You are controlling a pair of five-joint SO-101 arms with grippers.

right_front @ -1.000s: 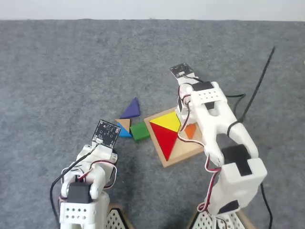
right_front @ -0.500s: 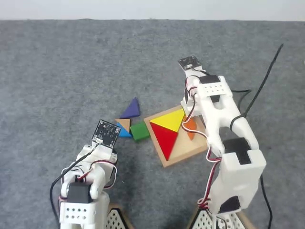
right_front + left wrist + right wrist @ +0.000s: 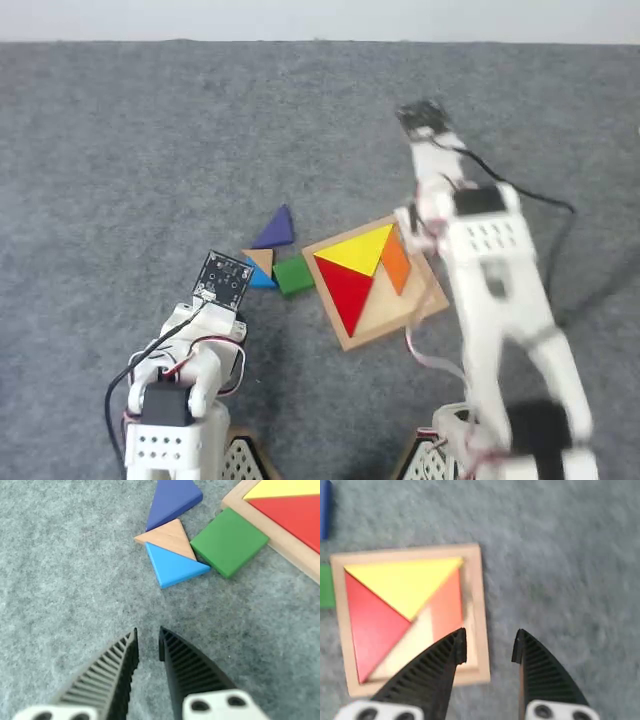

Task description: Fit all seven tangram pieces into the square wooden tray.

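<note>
— Light, all views: bright, even, diffuse, falling from above.
— Shadows: soft, short. A thin dark line under the green square (image 3: pixel 229 541) and along the tray (image 3: pixel 295 549) edge on the grey surface (image 3: pixel 60 555).

A: Tray (image 3: pixel 322 297), where?
B: On the mat (image 3: pixel 150 130), right of centre, set cornerwise. 3 pcs in it: big triangle (image 3: pixel 355 252) along the far side, 2nd big triangle (image 3: pixel 348 288) edge to edge w/ it on the near-left, parallelogram (image 3: pixel 396 265) against the first's right edge. Near-right part of the floor is bare.
A: Loose ones?
B: All left of tray. Square pc (image 3: pixel 292 275) just beside its left rim. Small triangle (image 3: pixel 262 260) left of the square, 2nd small triangle (image 3: pixel 262 279) touching it on the near side. Mid triangle (image 3: pixel 276 230) just behind those.
</note>
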